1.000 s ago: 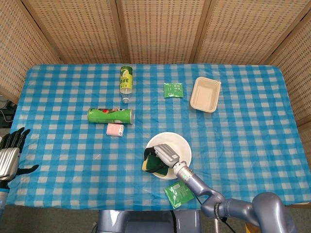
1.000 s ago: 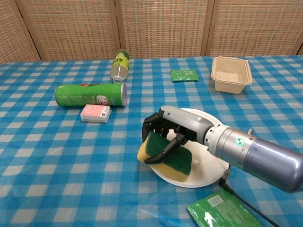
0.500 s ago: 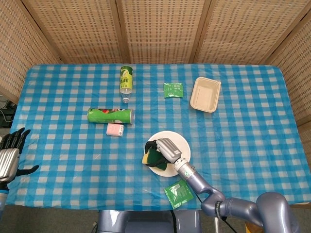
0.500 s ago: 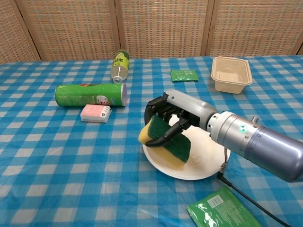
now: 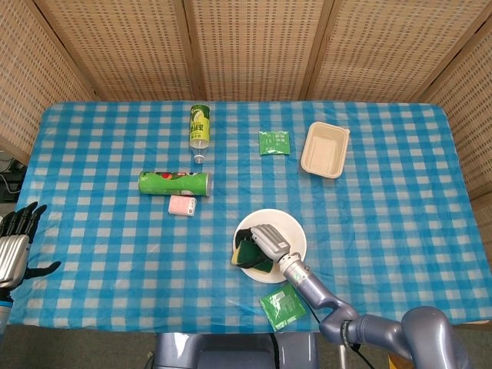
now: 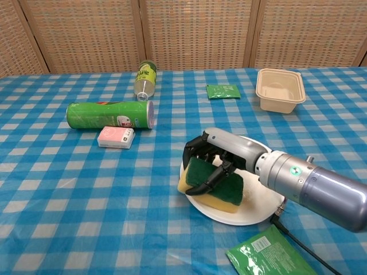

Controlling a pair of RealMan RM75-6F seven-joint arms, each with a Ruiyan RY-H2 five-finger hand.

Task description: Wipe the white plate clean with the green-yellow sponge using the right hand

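The white plate (image 6: 256, 213) (image 5: 288, 224) lies on the checked cloth near the table's front edge. My right hand (image 6: 218, 156) (image 5: 264, 240) grips the green-yellow sponge (image 6: 219, 188) (image 5: 247, 253), green side up, and presses it flat on the plate's left part, with the sponge's yellow corner over the rim. My left hand (image 5: 15, 246) hangs at the far left edge of the head view, off the table, fingers apart and holding nothing.
A green chip can (image 6: 109, 114) lies on its side with a pink packet (image 6: 116, 137) in front of it. Behind are a green bottle (image 6: 145, 77), a green sachet (image 6: 223, 91) and a beige tray (image 6: 280, 89). Another green sachet (image 6: 269, 254) lies by the front edge.
My right hand lifted and tilted the sponge half a second ago, then laid it flat again, slightly further right on the plate. The plate shifted a little. The left hand stayed still.
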